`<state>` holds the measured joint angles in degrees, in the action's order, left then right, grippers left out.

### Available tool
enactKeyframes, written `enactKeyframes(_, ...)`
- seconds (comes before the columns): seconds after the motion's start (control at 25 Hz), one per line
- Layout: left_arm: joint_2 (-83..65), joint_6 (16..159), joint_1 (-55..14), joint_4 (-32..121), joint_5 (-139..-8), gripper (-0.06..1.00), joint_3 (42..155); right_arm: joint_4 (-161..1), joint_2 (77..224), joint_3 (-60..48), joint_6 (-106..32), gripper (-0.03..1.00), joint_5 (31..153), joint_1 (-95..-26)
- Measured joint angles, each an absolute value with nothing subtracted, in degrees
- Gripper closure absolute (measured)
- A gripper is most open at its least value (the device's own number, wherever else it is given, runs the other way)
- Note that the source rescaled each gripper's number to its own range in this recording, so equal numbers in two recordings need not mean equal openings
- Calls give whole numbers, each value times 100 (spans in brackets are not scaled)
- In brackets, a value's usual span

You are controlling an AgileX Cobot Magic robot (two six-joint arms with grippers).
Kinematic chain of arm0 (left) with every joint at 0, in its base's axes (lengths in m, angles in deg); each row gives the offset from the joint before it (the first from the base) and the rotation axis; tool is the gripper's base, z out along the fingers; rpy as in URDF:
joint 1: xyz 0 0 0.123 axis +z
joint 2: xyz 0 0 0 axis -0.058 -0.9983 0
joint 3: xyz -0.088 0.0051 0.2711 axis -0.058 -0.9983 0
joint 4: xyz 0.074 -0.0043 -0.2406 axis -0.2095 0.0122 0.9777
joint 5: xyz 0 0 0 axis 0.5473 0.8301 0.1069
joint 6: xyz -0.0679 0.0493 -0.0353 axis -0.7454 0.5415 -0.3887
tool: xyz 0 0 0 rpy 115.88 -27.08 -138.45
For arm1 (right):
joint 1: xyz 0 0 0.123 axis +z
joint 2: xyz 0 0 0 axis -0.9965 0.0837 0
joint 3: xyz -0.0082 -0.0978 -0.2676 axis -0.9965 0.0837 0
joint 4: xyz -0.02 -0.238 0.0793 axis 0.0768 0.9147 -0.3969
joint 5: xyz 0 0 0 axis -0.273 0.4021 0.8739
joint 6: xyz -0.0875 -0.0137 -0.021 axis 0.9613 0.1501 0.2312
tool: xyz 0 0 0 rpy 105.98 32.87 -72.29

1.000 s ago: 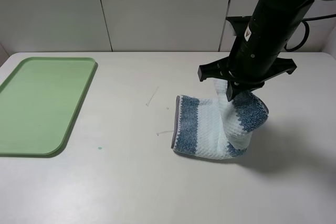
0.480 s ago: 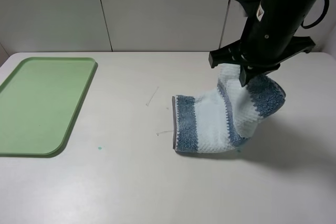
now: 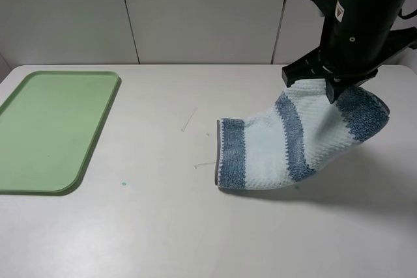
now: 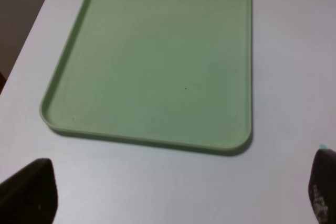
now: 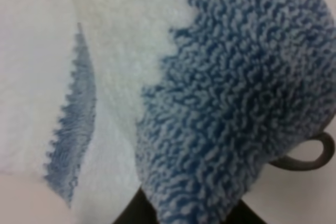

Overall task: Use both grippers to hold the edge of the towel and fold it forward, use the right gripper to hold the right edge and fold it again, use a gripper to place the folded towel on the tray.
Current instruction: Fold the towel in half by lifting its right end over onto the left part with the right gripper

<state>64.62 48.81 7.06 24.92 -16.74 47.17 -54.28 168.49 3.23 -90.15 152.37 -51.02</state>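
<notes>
While half aloft (right edge (image 3: 366,110)), towel (image 3: 273,151)

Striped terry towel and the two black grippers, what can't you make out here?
- Black right gripper: far side of the grip hidden by the blue-and-white striped terry towel in the high view; wrist view is blurred cloth.
- Black left gripper: outside the high view; wrist view's edge cuts both fingertips.
- Light-green plastic tray: cropped by the high view's left edge.

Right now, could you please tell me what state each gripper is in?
Left gripper: open, holding nothing.
Right gripper: closed on the blue-and-white striped terry towel, its right end raised.
</notes>
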Motion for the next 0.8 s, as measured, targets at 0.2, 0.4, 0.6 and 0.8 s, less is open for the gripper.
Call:
enactKeyframes(0.2,6462,4881,706,2492,-1674,-1,4717,-5421,16849,323,-8848,90,15237,-5378)
enactKeyframes(0.4,6462,4881,706,2492,-1674,-1,4717,-5616,16781,323,-8760,90,15225,-5441)
enactKeyframes(0.6,6462,4881,706,2492,-1674,-1,4717,-6269,16762,323,-8687,90,14884,-5441)
enactKeyframes(0.8,6462,4881,706,2492,-1674,-1,4717,-6795,16854,323,-8554,90,14508,-5429)
